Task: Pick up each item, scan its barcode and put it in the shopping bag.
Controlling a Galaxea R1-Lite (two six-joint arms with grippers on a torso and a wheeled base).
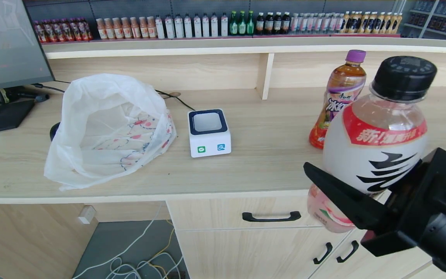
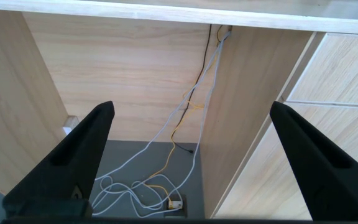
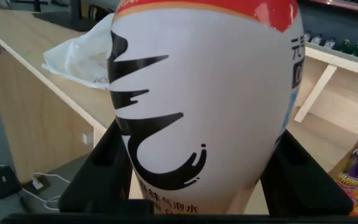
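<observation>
My right pincer [image 1: 374,170] pinches the black-capped white bottle [image 1: 378,128] at lower right of the head view, cap up, long axis near upright. The scanner [image 1: 209,132] sits on the worktop [image 1: 269,155] at frame centre, well left of the bottle, window upward. The shopping bag [image 1: 107,128] gapes farther left. My left pincer [image 2: 191,112] hangs spread, empty, below the worktop.

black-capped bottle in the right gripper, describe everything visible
Clear plastic bottle with a black ribbed cap, pale liquid inside. White wrap with black brush strokes, red band on top, pink at the base. Roughly upright, held clear of the light wooden counter, clamped between the right gripper's black fingers.
</observation>
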